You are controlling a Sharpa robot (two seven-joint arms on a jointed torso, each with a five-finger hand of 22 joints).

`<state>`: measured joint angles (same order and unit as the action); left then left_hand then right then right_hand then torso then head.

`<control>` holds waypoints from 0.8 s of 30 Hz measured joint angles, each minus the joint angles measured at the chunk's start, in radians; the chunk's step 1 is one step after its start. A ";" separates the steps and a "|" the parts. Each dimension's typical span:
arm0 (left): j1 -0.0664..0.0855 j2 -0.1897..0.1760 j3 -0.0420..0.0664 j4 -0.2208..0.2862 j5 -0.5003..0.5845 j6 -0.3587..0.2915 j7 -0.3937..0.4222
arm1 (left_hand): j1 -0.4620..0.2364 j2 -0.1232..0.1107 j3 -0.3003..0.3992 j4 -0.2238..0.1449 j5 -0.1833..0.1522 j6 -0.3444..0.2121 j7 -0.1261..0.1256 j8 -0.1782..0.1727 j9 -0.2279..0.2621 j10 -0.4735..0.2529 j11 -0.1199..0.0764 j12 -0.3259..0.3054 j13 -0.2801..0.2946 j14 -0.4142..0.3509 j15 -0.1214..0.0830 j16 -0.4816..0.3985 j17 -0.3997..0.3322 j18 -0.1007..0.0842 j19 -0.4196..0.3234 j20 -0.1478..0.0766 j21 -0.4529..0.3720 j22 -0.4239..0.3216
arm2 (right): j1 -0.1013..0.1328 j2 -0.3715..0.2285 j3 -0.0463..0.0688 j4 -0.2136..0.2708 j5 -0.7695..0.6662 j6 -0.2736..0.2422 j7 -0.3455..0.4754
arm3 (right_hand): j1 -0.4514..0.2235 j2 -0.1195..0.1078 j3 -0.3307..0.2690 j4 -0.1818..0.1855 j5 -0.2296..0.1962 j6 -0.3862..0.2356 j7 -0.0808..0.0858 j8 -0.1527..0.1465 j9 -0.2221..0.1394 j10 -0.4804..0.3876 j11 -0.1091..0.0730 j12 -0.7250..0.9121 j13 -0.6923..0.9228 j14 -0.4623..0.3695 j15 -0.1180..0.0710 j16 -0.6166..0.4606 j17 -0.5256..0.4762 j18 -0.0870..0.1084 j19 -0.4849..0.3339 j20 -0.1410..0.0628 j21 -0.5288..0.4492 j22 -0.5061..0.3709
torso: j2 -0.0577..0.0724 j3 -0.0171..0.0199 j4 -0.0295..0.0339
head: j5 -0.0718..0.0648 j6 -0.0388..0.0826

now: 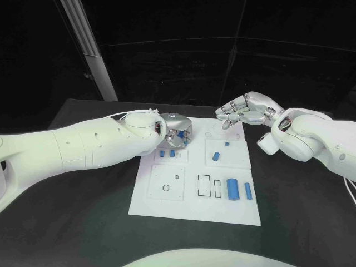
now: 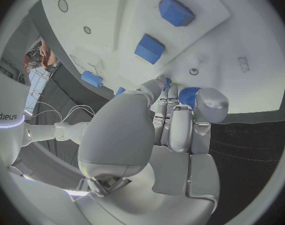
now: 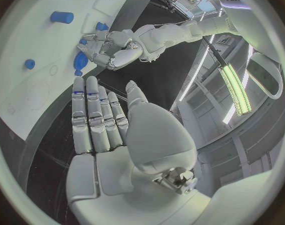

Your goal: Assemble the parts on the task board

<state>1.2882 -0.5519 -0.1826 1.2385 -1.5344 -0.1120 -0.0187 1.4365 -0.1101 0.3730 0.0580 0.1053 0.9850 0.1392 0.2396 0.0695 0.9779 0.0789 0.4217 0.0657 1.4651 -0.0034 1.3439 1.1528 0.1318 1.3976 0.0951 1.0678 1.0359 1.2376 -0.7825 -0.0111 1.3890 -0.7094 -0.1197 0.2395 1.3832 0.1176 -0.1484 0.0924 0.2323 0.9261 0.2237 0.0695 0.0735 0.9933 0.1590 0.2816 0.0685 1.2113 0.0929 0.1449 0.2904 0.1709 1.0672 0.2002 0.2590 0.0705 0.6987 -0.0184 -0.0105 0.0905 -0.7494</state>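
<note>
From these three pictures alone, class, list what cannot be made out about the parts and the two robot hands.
- Head view: what the left robot hand does at the task board; its fingers cover the parts below.
- Left wrist view: whether the blue part at the fingertips is held or merely touched; the fingers hide the contact.
- Right wrist view: the board's near end, cut off by the picture's edge.

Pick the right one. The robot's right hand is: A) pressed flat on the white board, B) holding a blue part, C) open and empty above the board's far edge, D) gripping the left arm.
C: the right hand hovers at the far edge of the board, fingers straight and apart, holding nothing.
</note>
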 measured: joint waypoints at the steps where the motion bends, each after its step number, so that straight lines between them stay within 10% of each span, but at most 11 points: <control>1: 0.000 0.000 0.000 0.000 0.000 0.000 -0.001 | 0.000 0.000 0.002 0.001 0.000 0.000 0.000 0.000 0.000 0.001 0.001 -0.001 0.000 0.000 0.000 0.003 0.000 0.000 0.000 0.000 0.004 0.001 | 0.000 0.000 0.000 0.000 0.000 0.000 0.000 | 0.000 0.000 0.000 0.000 0.000 0.000 0.000 0.000 0.000 0.000 0.000 0.000 0.000 0.000 0.000 0.000 0.000 0.000 0.000 0.000 0.000 0.000 | 0.000 0.0000 0.0000 | 0.000 0.000; 24: -0.004 -0.039 0.011 0.044 0.001 -0.039 0.002 | 0.000 0.008 0.075 -0.039 0.000 0.077 -0.016 -0.002 0.008 0.115 -0.022 -0.003 0.008 0.000 -0.015 0.008 -0.006 -0.015 0.016 -0.016 0.053 0.061 | 0.000 0.001 0.000 -0.003 0.000 0.001 0.001 | 0.000 0.000 0.000 0.000 0.000 0.000 0.000 0.000 0.000 0.000 0.000 0.000 0.000 0.000 0.000 0.000 -0.002 0.000 0.004 0.004 0.000 0.000 | -0.001 0.0000 0.0014 | 0.001 0.008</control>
<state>1.2839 -0.5914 -0.1716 1.2824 -1.5333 -0.1508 -0.0164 1.4368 -0.1024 0.4481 0.0186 0.1048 1.0617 0.1232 0.2377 0.0774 1.0926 0.0565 0.4188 0.0740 1.4652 -0.0180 1.3516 1.1471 0.1167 1.4138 0.0789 1.1209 1.0967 1.2375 -0.7813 -0.0111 1.3862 -0.7095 -0.1188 0.2403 1.3832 0.1176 -0.1484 0.0924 0.2323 0.9261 0.2237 0.0695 0.0735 0.9933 0.1590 0.2816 0.0688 1.2113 0.0930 0.1449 0.2885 0.1709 1.0707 0.2038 0.2590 0.0706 0.6980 -0.0184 -0.0091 0.0913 -0.7417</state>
